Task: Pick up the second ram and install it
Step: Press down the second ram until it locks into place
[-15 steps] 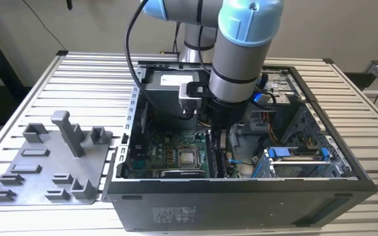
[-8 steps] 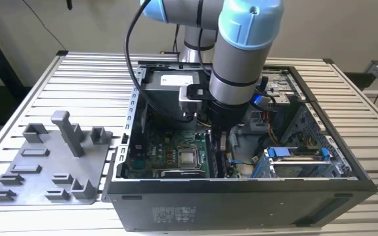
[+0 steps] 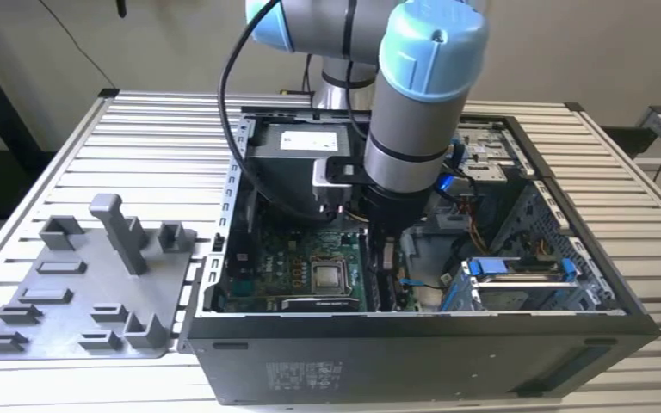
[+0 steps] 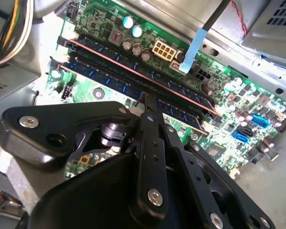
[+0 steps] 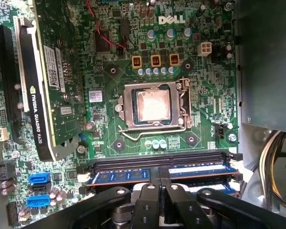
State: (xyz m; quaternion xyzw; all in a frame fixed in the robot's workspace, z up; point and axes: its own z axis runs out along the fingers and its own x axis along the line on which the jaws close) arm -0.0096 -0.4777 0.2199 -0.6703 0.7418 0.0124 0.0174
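Observation:
In the second wrist view the second ram, a long dark stick with blue labels and a copper-coloured top edge, stands upright in a motherboard slot. My gripper is shut, its joined fingertips resting on that top edge near the middle of the stick. A second stick sits in the slot just beyond it. In the first wrist view the gripper is over the memory slots beside the processor socket. In the exterior view the gripper reaches down into the open computer case.
A graphics card stands upright along one side of the motherboard. Cable bundles hang by the case wall. A blue-ended flat cable crosses above the board. A grey fixture plate lies on the slatted table at the exterior view's left.

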